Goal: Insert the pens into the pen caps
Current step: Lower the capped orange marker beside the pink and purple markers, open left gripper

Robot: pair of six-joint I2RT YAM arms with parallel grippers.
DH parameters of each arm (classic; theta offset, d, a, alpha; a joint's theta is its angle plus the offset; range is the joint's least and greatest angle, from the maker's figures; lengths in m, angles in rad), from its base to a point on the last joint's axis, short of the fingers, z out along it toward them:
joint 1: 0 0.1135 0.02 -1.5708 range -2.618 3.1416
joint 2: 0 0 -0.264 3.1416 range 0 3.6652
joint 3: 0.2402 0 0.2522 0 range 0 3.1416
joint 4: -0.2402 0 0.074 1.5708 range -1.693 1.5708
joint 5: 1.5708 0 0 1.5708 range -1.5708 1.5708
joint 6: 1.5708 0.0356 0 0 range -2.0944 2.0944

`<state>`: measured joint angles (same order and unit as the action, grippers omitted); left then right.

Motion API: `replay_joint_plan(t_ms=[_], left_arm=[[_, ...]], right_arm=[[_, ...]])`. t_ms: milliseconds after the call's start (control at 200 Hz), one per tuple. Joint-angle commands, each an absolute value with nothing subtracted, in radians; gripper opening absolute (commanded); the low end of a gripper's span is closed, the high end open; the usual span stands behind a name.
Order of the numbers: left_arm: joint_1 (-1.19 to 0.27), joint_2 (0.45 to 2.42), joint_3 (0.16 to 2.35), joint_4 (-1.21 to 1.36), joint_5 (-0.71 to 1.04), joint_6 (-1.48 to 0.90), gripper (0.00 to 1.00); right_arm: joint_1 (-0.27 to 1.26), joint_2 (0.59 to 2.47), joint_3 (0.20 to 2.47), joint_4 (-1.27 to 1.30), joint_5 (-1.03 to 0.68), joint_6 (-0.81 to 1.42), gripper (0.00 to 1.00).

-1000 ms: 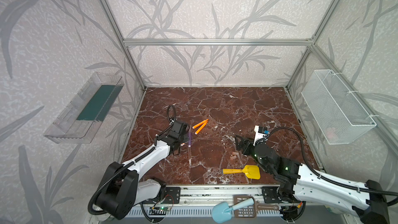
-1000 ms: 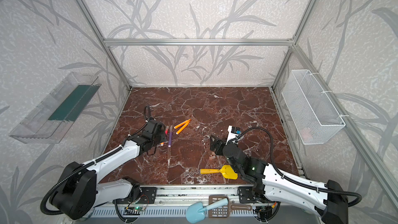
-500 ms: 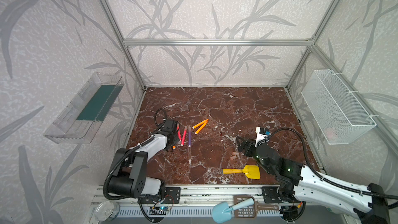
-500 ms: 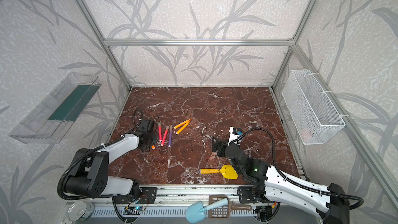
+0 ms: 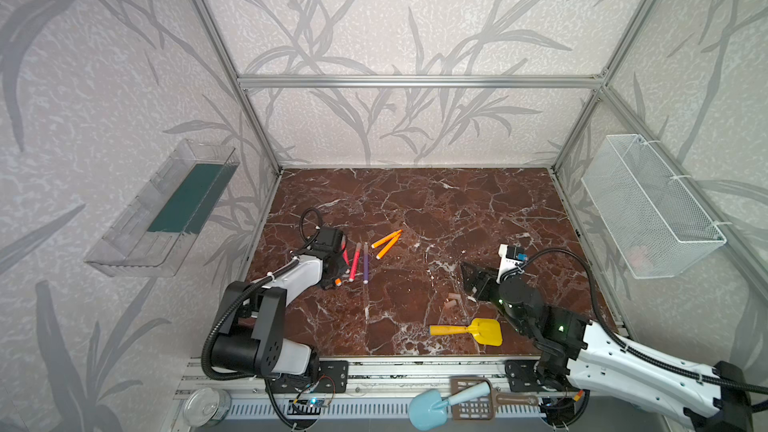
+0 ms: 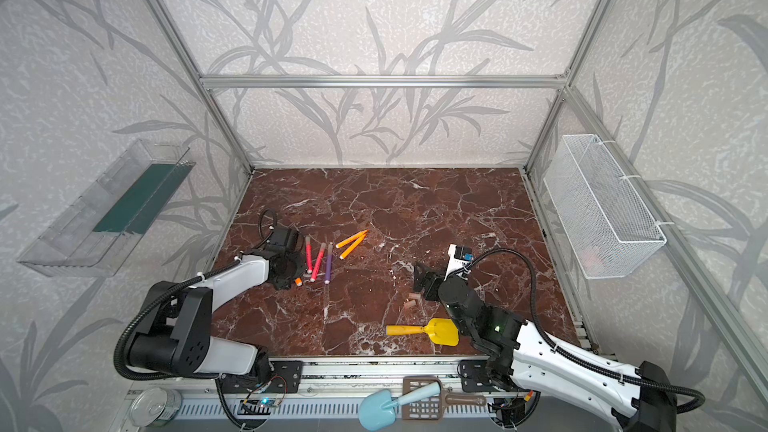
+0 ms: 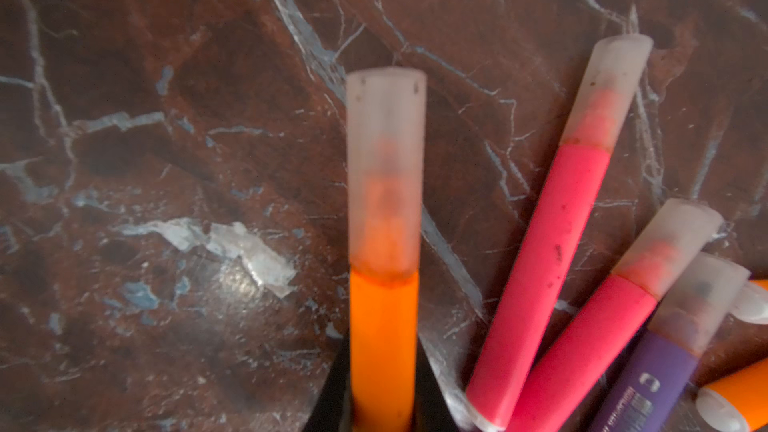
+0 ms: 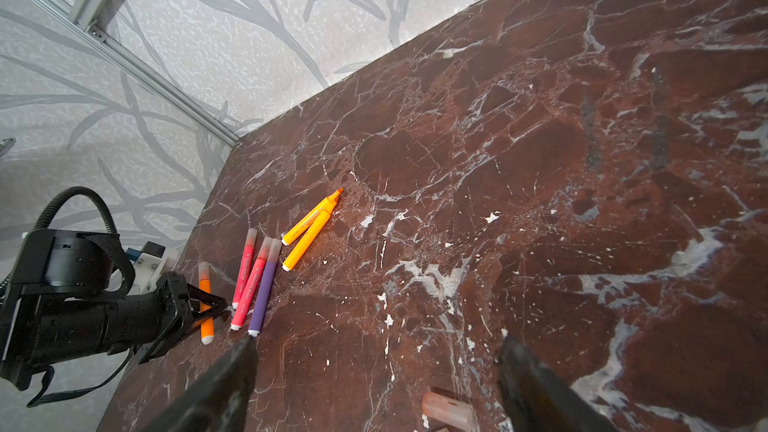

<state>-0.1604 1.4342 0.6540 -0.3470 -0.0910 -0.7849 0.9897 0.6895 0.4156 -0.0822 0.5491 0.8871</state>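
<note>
My left gripper [image 5: 334, 272] [image 7: 382, 409] is shut on an orange pen [image 7: 382, 326] that wears a pale cap [image 7: 386, 160], low over the table at the left. Beside it lie two pink-red pens [image 5: 354, 263] and a purple pen [image 5: 365, 265], all capped. Two orange pens [image 5: 386, 241] [image 8: 311, 226] lie uncapped behind them. My right gripper [image 5: 473, 280] [image 8: 378, 342] stands open over two loose pen caps [image 5: 453, 302]; nothing is between its fingers [image 8: 232, 376].
A yellow toy shovel [image 5: 469, 330] lies near the front edge, close to my right arm. A wire basket [image 5: 648, 209] hangs on the right wall and a clear tray [image 5: 166, 214] on the left wall. A blue scoop [image 5: 436, 405] lies on the front rail.
My left gripper has drawn back to the left with the capped orange pen, uncovering the two pink-red pens, and it has come down. The right arm has barely moved.
</note>
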Motion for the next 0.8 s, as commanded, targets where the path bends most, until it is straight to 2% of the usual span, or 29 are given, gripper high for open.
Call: replay_joint_plan(t_ms=[0,555,795], left_arm=[[-0.155,1.436,0.668,-0.396,-0.080,-0.782,0.17],[-0.160,1.242,0.630,-0.382,-0.077,-0.720,0.45],[-0.192,1.157,0.628,-0.366,-0.065,-0.671,0.48]], right_arm=[[0.978,0.664,0.422,-0.108,0.566,0.870,0.89],[0.949,0.626,0.416,-0.130,0.562,0.857,0.91],[0.940,0.633,0.416,-0.124,0.558,0.852,0.92]])
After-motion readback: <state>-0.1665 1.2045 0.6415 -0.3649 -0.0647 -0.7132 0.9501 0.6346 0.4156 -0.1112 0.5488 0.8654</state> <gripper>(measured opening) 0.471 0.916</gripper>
